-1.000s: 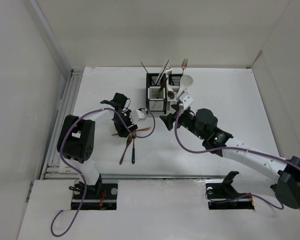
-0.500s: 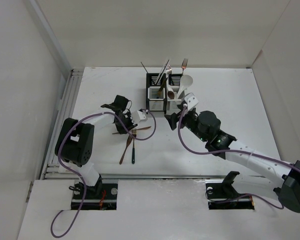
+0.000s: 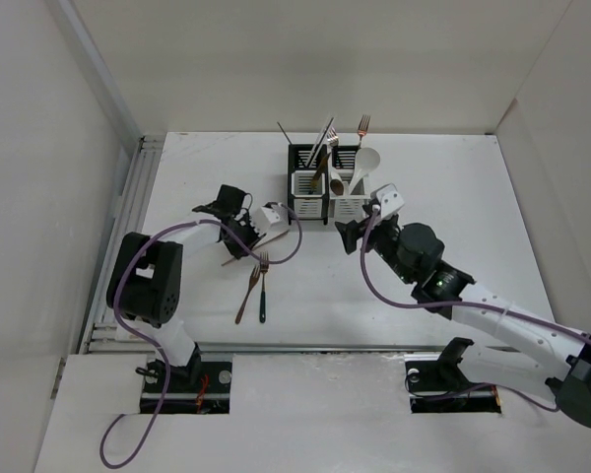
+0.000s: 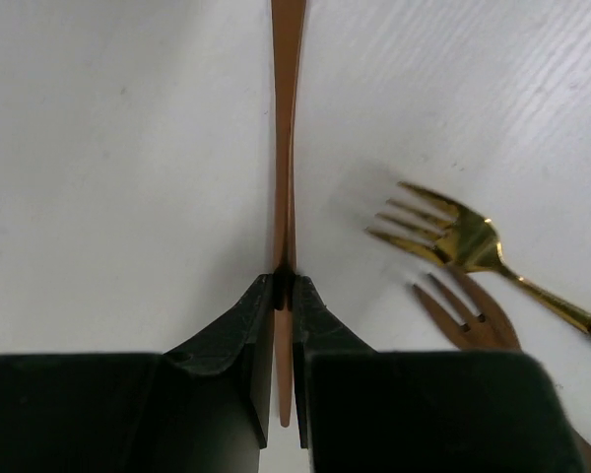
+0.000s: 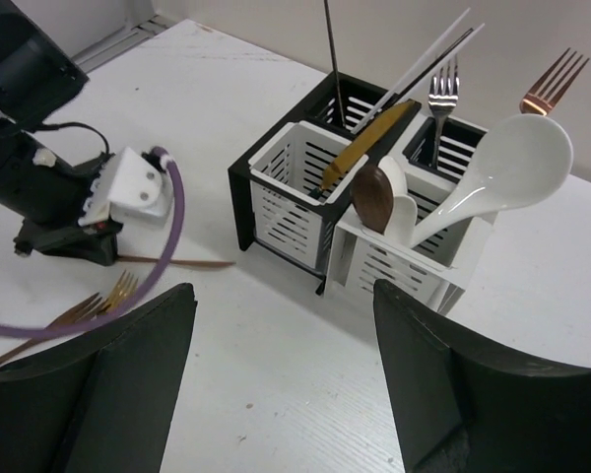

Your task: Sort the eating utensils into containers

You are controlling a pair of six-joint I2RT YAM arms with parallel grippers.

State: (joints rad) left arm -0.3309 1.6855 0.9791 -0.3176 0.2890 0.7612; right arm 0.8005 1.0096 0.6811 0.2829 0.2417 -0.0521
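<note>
Pinching a slim copper-coloured metal utensil (image 4: 288,118) that runs up the wrist view's centre over the white table (image 4: 128,148), the left gripper (image 4: 286,286) is clamped; the right gripper (image 5: 286,394) hovers wide and empty below the joined black-framed white slotted cutlery caddies (image 5: 276,202), upper centre overhead.

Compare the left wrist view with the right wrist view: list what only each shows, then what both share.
Only left wrist: the left gripper pinched shut on a slim copper utensil.
Only right wrist: the caddies, holding a white soup spoon and silver fork, beyond the open right gripper.
Both: that copper utensil, the gold fork and brown fork on the table.
</note>
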